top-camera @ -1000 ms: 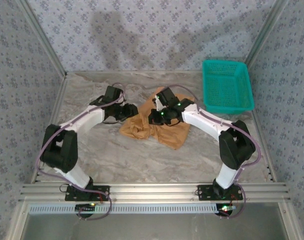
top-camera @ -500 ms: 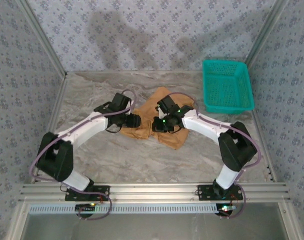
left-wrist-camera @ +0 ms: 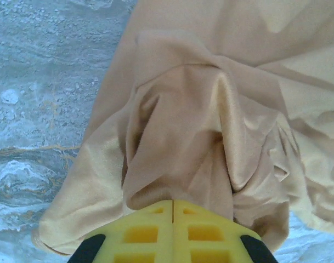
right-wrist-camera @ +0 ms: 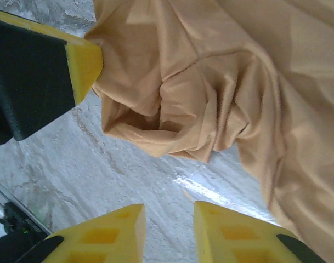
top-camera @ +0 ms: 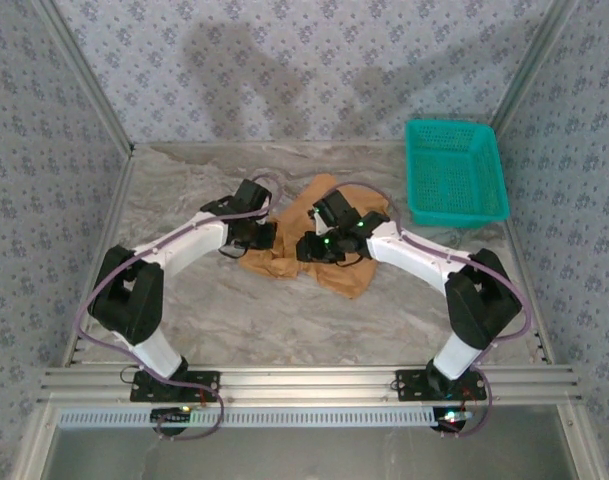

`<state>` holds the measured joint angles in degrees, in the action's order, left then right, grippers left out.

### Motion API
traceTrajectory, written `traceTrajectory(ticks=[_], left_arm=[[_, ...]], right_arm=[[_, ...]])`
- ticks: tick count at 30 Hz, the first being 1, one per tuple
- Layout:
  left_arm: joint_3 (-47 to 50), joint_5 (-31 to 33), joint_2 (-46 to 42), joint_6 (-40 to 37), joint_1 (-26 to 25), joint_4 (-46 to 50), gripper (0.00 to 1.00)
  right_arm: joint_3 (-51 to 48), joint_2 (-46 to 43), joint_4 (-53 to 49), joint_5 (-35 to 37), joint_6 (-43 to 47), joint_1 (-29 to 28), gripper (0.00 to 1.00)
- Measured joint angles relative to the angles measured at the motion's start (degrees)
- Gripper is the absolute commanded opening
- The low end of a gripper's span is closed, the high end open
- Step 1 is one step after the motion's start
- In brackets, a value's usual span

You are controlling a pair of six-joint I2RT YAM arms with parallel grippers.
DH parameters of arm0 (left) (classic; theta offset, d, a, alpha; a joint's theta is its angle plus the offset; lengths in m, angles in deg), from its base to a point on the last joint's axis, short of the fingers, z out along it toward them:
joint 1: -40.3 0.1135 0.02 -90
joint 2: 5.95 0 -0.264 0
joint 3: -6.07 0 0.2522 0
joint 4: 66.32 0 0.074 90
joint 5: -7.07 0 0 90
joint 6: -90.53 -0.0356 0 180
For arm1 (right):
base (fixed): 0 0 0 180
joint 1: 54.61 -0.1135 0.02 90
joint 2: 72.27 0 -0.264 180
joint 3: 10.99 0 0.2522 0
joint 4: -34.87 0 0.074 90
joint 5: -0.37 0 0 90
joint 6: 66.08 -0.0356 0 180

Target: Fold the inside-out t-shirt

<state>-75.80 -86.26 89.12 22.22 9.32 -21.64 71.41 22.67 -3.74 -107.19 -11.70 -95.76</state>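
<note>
The inside-out t-shirt point(top-camera: 356, 266) lies crumpled in a tan heap at the middle of the marble table. My left gripper point(top-camera: 267, 233) sits at the heap's left edge. In the left wrist view its yellow jaws point(left-wrist-camera: 173, 204) meet with a raised fold of the t-shirt point(left-wrist-camera: 210, 109) pinched at their tips. My right gripper point(top-camera: 307, 249) hovers over the heap's front left part. In the right wrist view it point(right-wrist-camera: 168, 217) stands open above bare table, just short of the t-shirt's bunched edge point(right-wrist-camera: 156, 120). The left gripper's finger point(right-wrist-camera: 81, 60) touches that cloth at the upper left.
A teal plastic basket point(top-camera: 454, 172) stands at the back right, apart from the shirt. Bare marble table point(top-camera: 264, 320) stretches in front of the cloth and to its left. Patterned walls close in the table on three sides.
My left gripper moved slightly toward the front at the shirt's left edge and shut on a fold. My right gripper opened and let go of the cloth, shifting slightly toward the front.
</note>
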Motion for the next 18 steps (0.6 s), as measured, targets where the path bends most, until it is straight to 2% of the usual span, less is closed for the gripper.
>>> traceTrajectory(ticks=[2, 4, 9, 10, 14, 15, 18], left_arm=[[-0.63, 0.24, 0.0, -0.04, 0.0, 0.79, 0.0], [-1.31, 0.48, 0.0, 0.0, 0.0, 1.62, 0.0], [-3.91, 1.09, -0.02, 0.9, 0.0, 3.96, 0.0], [-4.63, 1.14, -0.04, 1.2, 0.0, 4.35, 0.0], [-7.67, 1.22, -0.46, 3.02, 0.02, 5.73, 0.0], [-8.37, 1.11, -0.66, 3.41, 0.2, 5.99, 0.0], [-10.32, -0.57, -2.19, 5.4, 1.18, 6.25, 0.0]], right_arm=[[0.2, 1.29, 0.46, -0.2, -0.59, -0.81, 0.48], [0.79, 3.06, 1.11, -0.35, -1.16, -1.51, 0.5], [4.17, 9.18, 3.26, -0.68, -4.0, -2.08, 0.5], [4.79, 10.36, 3.96, -0.66, -4.81, -2.08, 0.47], [6.49, 14.69, 7.06, -0.59, -7.85, -2.08, 0.06], [6.54, 15.23, 7.52, -0.55, -8.2, -2.08, 0.0], [6.43, 15.96, 7.65, 0.55, -8.31, -2.6, 0.0]])
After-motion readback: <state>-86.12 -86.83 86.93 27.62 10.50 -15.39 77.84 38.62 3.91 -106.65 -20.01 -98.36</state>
